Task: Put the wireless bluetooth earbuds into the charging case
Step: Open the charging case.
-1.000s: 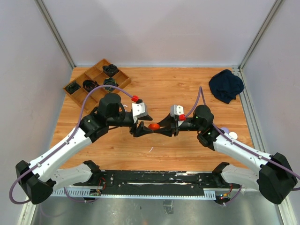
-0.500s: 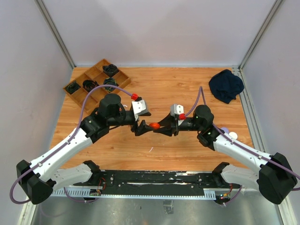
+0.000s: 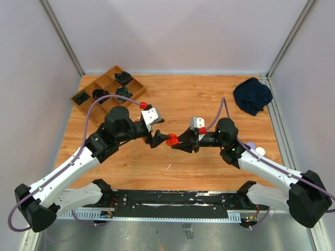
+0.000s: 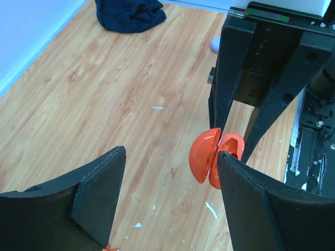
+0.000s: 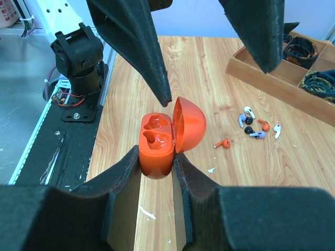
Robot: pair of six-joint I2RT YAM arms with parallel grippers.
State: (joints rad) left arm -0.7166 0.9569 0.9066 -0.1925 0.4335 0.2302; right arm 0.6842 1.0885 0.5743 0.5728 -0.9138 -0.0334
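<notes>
no earbuds (image 5: pixel 256 125) are seated yet: the right gripper (image 5: pixel 156 161) clamps the orange charging case (image 5: pixel 157 141) with lid open and wells empty, while the left gripper (image 4: pixel 170 162) gapes, holding nothing.

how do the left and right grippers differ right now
The right gripper is shut on the open orange charging case; the left gripper is open and holds nothing. The right gripper's fingers clamp the case's base; the left gripper's fingers are spread wide beside its lid. Both are black, facing each other.
</notes>
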